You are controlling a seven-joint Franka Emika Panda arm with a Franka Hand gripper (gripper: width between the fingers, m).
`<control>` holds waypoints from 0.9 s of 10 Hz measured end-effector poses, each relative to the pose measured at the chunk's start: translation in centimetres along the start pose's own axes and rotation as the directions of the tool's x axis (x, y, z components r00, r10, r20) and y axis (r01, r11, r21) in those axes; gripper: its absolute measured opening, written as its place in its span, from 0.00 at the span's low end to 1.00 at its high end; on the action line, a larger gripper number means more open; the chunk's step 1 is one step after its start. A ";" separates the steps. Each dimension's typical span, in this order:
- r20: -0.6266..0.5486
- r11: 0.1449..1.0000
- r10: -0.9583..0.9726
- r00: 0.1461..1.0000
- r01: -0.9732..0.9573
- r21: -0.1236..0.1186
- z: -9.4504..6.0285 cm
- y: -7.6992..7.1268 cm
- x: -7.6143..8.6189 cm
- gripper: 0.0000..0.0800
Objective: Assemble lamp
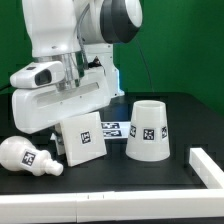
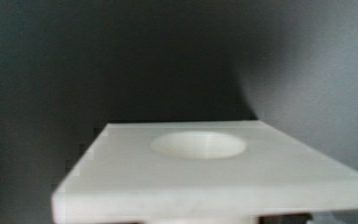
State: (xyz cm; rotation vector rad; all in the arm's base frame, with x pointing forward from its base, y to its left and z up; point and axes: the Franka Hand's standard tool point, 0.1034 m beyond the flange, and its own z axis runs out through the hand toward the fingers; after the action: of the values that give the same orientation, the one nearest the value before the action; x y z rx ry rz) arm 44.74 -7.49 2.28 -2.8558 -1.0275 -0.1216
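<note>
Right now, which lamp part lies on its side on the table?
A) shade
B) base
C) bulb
C: the bulb lies on its side at the exterior view's left, while the shade stands upright and the base is tilted up.

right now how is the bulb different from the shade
The bulb lies on its side at the exterior view's left; the shade stands upright, wide end down, further to the right. The shade is clearly larger than the bulb. The bulb has a round head on a narrower neck; the shade is a tapered cup. Both are matte white, carry black-and-white tags and rest on the black table.
</note>
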 end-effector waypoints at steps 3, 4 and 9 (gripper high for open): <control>0.011 0.997 -0.078 0.997 0.078 -0.013 -0.8 0.0 -0.1 0.39; 0.025 0.989 -0.146 0.989 0.147 -0.029 -1.9 -0.3 -0.2 0.39; 0.064 0.916 -0.396 0.916 0.398 -0.037 -3.7 -0.1 -2.3 0.39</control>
State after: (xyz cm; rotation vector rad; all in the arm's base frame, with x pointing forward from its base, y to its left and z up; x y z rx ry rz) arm 42.73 -9.35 5.65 -2.6609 -1.6276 -0.1009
